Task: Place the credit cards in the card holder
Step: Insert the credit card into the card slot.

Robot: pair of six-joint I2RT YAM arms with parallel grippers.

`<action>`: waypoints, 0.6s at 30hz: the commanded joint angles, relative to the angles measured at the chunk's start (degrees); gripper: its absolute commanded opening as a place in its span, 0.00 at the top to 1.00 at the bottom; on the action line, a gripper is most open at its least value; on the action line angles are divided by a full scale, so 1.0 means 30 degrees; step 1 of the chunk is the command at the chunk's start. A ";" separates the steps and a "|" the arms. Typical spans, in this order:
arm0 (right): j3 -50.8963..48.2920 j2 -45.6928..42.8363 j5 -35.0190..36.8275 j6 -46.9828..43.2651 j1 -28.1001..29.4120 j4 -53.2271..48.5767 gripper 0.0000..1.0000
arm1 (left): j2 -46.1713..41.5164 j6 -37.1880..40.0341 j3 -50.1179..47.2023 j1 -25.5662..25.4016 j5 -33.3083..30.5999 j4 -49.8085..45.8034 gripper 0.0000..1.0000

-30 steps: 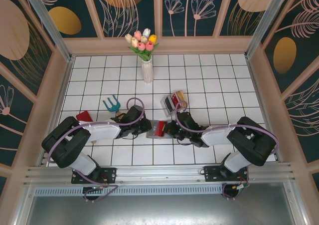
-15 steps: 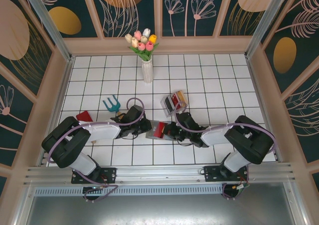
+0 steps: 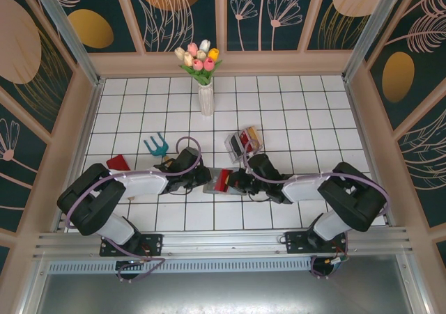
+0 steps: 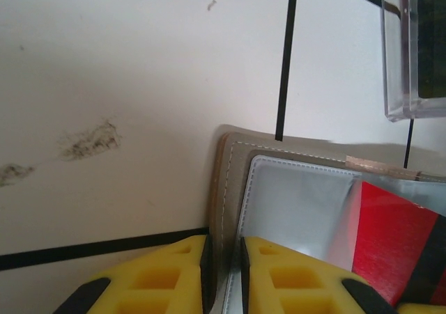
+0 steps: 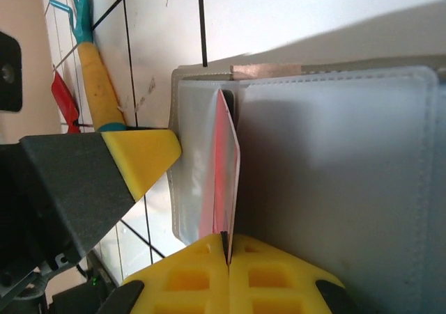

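**Red card held edge-on at the wallet's pocket**

The flat grey folding card holder lies open on the white tiled table. It sits near the front edge between the two arms, close to the clear plastic upright rack, which has more cards in it. The left gripper is pinched on the card holder's stitched outer edge. The grey flap runs between its yellow fingers, so the wallet is pinned in place. The right gripper is closed tight on one thin red card of plastic, taken by its near end. The card stands on edge and slightly tilted, its far end at the mouth of a shiny grey pocket. Whether its corner is inside the slot I cannot tell.

The red card looks very light and slick. It is probably stiff enough to push from one end, yet thin enough to bow if its tip catches. Holding it by one end, pads flat on both faces, seems the right grip, since it leaves most of the length free to slide in. If the leading corner snags on the stitched lip, the card could pivot or slip between the pads.

The card holder is likely soft and limp, and light enough to skate over the glossy tile when pushed. A hold on its rim, clear of the pockets, is what a one-sided push needs. The pocket lips look floppy, so they may fold shut instead of parting.
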 commanded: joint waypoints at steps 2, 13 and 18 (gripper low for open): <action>-0.0472 -0.0248 -0.1909 -0.1746 -0.0460 -0.2085 1.00 | 0.0616 -0.0115 -0.0472 -0.0166 0.0316 -0.0994 0.79; -0.0003 0.1143 -0.3352 -0.2131 -0.0851 -0.1063 1.00 | 0.0555 -0.0199 -0.0410 -0.0167 0.0337 -0.0991 0.79; 0.0226 0.1817 -0.3510 -0.2193 -0.0909 -0.0457 1.00 | 0.0525 -0.0141 -0.0379 -0.0160 0.0418 -0.1062 0.79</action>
